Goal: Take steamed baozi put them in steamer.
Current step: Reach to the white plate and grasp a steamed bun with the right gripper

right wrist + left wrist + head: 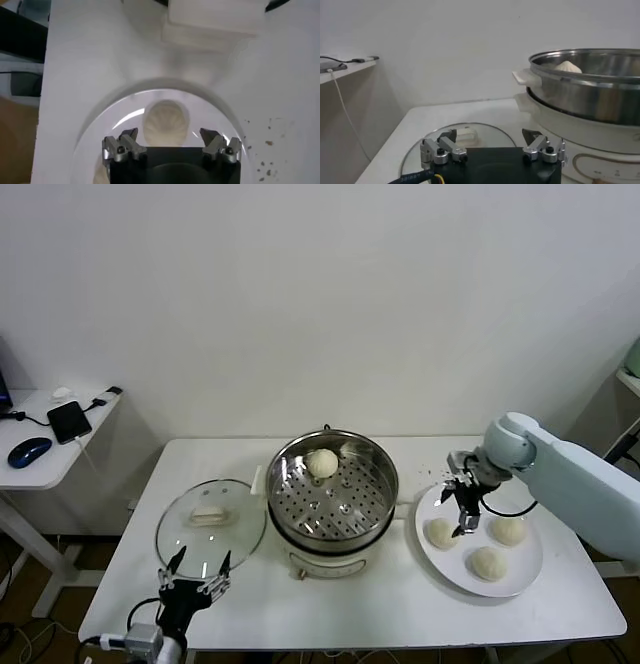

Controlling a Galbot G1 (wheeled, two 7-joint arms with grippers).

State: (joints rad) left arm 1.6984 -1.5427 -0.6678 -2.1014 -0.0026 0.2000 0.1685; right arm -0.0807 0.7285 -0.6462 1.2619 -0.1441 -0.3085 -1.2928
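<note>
My right claw (pixel 463 506) wide open, holding nothing, poised over the plate (pixel 524 574), above the bun (pixel 166 121) nearest the steamer (pixel 334 499). Three baozi on the plate, one more (pixel 322 463) already in the steamer tray. Left claw (pixel 196 576) open, empty, parked near the glass lid (pixel 205 527) at the table (pixel 380 609) edge

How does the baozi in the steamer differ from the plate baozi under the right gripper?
The baozi in the steamer lies on the perforated tray by the far wall, alone; the plate baozi lies on the white plate with two others. The first has no gripper near; the second has the right gripper open above it. Both are round and cream-white.
</note>
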